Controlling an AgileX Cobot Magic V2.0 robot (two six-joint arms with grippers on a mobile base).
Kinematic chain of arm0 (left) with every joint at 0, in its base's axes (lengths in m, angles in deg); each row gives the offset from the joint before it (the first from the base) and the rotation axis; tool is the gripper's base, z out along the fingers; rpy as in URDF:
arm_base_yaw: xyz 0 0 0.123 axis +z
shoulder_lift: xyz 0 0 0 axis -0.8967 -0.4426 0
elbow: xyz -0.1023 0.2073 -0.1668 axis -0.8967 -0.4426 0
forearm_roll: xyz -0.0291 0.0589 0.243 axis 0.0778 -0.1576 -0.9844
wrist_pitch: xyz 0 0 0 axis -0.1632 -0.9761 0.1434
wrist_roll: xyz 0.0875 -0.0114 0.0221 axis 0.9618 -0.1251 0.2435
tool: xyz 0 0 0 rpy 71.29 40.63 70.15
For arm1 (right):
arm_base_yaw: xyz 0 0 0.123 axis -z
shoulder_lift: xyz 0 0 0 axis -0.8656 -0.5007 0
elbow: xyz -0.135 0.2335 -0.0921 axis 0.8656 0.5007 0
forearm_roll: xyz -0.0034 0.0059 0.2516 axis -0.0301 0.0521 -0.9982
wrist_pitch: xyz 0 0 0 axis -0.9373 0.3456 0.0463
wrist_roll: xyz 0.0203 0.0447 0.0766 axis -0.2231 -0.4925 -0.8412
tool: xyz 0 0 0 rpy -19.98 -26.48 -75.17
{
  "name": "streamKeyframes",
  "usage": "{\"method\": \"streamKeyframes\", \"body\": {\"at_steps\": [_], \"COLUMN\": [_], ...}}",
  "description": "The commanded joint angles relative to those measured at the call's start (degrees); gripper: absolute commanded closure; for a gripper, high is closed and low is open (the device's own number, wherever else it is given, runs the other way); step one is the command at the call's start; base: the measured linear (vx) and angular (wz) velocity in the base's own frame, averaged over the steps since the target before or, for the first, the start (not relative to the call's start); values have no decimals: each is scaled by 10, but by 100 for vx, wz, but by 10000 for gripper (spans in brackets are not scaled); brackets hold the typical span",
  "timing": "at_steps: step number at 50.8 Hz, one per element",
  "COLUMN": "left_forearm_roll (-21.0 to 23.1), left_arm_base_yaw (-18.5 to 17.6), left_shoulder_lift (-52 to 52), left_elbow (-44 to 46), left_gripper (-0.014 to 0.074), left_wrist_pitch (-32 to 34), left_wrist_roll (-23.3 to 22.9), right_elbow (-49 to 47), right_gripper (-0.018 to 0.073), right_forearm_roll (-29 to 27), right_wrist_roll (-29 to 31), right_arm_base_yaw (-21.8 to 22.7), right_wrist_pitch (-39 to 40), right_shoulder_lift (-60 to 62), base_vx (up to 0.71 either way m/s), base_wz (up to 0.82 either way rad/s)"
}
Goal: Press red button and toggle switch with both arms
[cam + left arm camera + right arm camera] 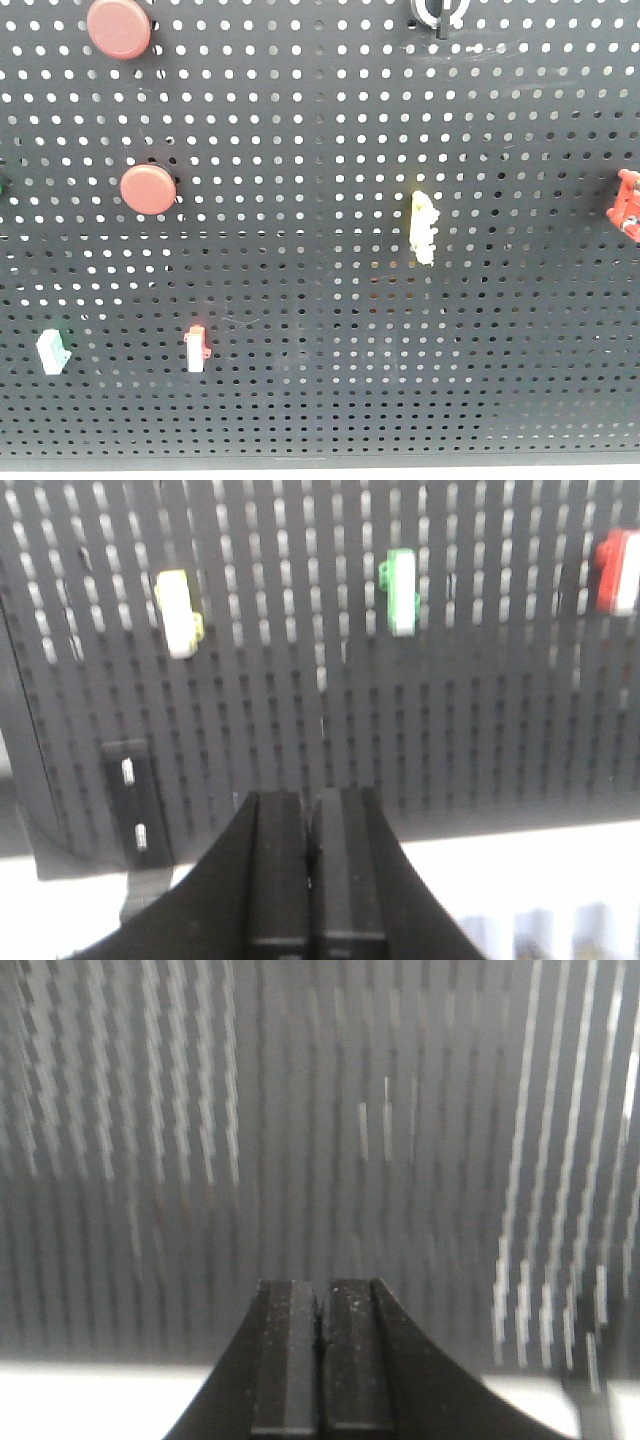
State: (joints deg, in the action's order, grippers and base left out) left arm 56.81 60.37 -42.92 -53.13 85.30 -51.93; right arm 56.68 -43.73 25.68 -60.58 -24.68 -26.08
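Facing the pegboard (330,130) with my left jaws and my right jaws both pressed together, I judge the lower red button (148,189), mounted at its left, a stiff, sprung cap to push squarely on its centre, not grip.

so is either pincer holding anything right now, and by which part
Nothing is held: the black blocky left pincer and the black blocky right pincer are both shut, with nothing between them.

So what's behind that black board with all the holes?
Only bright light shows through the upper holes of the pegboard; its lower holes look dark. Whatever stands behind is covered.
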Motion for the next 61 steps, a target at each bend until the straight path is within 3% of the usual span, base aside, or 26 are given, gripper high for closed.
{"method": "streamKeyframes", "body": {"at_steps": [1, 9, 14, 25, 34, 39, 48, 56, 61], "left_forearm_roll": [6, 6, 5, 5, 5, 5, 9, 73, 115], "left_arm_base_yaw": [2, 1, -1, -1, -1, -1, -1, -8, -37], "left_shoulder_lift": [8, 8, 8, -55, -183, -257, -342, -379, -399], "left_elbow": [-15, 1, 72, 324, 499, 552, 558, 558, 567], "left_gripper": [594, 594, 594, 594, 594, 594, 594, 594, 594], "left_wrist_pitch": [76, 139, 149, -54, -103, -103, -100, -87, -92], "left_wrist_roll": [-10, -23, -36, -36, -35, -35, -36, -32, -2], "right_elbow": [5, -17, -86, -316, -454, -483, -483, -483, -483], "right_gripper": [559, 559, 559, 559, 559, 559, 559, 559, 559], "right_forearm_roll": [2, 2, 3, 5, 5, 5, 5, 3, 3], "right_wrist_roll": [-5, -33, -51, -46, -41, -41, -41, -41, -41], "right_arm_base_yaw": [3, 3, 2, 2, 2, 2, 2, 2, 2], "right_wrist_pitch": [103, 105, 77, -98, -188, -184, -150, -105, -81], "right_shoulder_lift": [9, 9, 9, -55, -168, -236, -319, -352, -362], "base_vx": [0, 0, 0, 0, 0, 0, 0, 0, 0], "base_wz": [0, 0, 0, 0, 0, 0, 0, 0, 0]}}
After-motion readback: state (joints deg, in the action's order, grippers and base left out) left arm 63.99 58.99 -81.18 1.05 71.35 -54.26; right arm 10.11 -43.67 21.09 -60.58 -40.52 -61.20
